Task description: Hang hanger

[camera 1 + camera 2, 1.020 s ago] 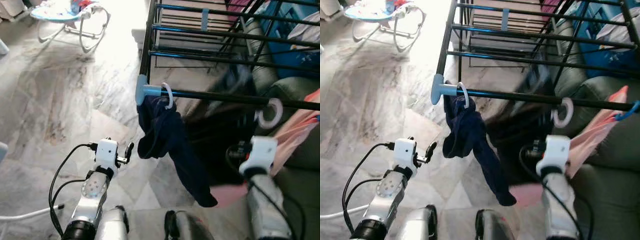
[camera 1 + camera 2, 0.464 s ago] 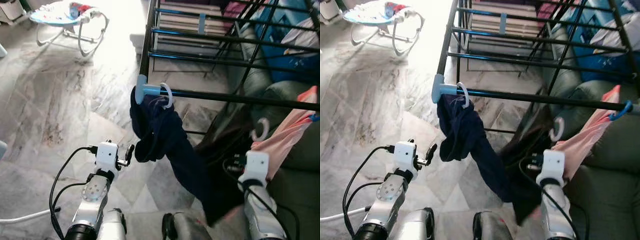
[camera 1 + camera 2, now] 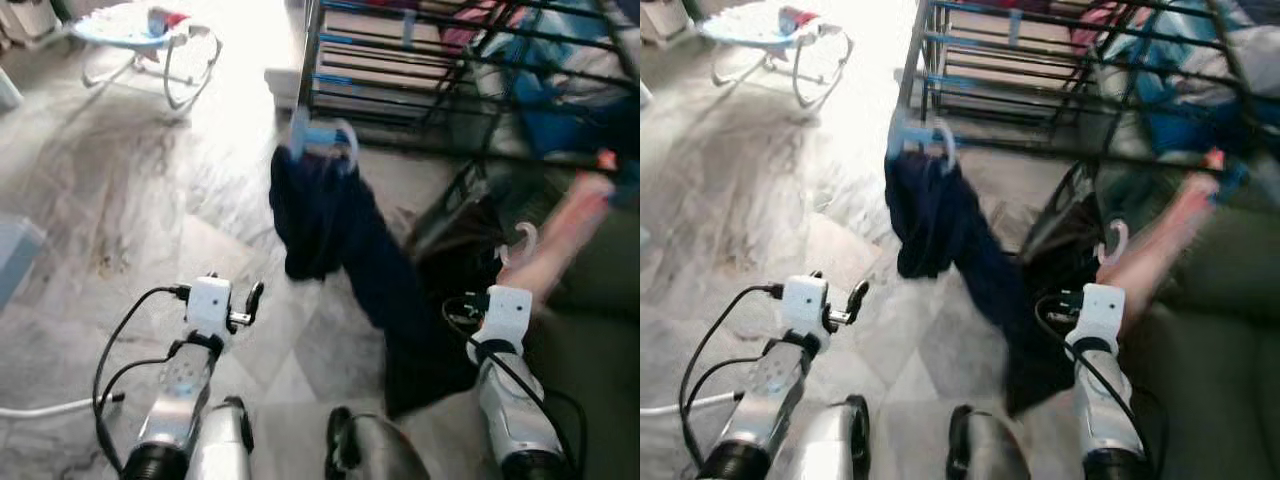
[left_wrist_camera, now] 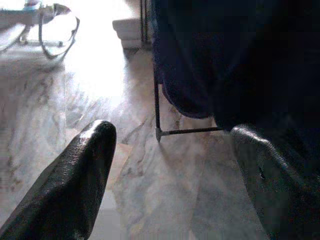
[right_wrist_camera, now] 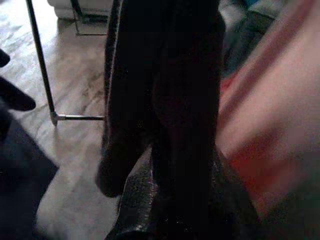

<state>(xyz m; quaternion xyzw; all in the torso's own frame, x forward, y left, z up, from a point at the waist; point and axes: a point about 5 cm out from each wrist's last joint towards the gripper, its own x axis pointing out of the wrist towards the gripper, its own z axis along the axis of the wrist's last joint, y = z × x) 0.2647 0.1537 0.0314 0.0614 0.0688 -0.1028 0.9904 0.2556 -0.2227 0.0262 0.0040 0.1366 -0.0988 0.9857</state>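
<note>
Hanger: white hook, showing just above the right gripper, below the drying rack and off its rails; a dark garment droops from it. Not yet hung, by the look of it.

Right gripper: low beside the rack's near rail, fingers closed around the dark garment's folds, seemingly at the hanger's neck; the exact contact is buried in cloth.

Left gripper: raised over the marble floor, fingers spread wide, holding nothing, well apart from the rack.

Navy garment: on a second white hook at the near rail's left corner, beside the blue corner joint; already hung, hanging clear of the floor.

Pink cloth: draped at the rail's right end, blurred.

Rack: black rails, several tiers; the head views are smeared, so fine positions are uncertain.

Bouncer seat: far across the floor.

Remaining, as judged: raise the hook to the near rail between navy garment and pink cloth, seat it, let go.
</note>
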